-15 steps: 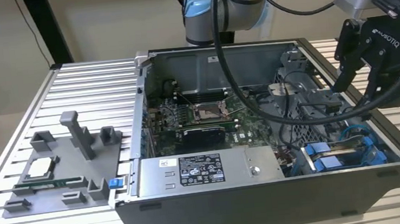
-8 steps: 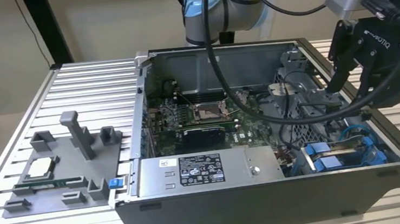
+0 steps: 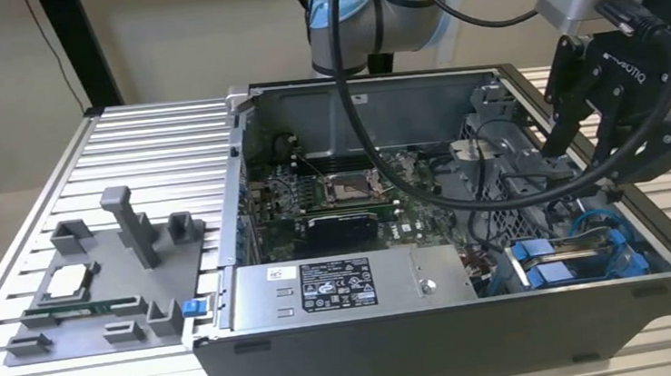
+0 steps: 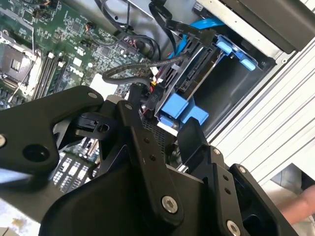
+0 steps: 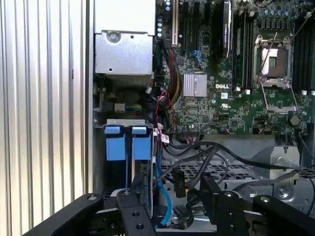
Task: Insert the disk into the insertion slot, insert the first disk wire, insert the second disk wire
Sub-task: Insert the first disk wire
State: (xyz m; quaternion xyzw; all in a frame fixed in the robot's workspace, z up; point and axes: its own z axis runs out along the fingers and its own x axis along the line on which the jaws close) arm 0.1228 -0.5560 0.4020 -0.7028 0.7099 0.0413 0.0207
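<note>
Reaches in over the right side of the open computer case (image 3: 447, 342), wrist bent steeply down at the exterior view's right. Poises the gripper (image 5: 170, 189) close above the insertion slot (image 5: 125, 121), fingers (image 5: 132, 211) spread wide and clasping nothing, with a black wire plug (image 5: 179, 183) hanging between them. Finds the disk (image 4: 197, 73) already seated in that slot, blue caddy tabs outward.

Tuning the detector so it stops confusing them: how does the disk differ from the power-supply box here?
Colour: the disk carries bright blue plastic tabs; the power-supply box is bare grey with a label on top. Size: the power-supply box looks far longer than the disk. Pose: the disk stands on edge; the power-supply box lies flat, label up. Both sit inside the case.
</note>
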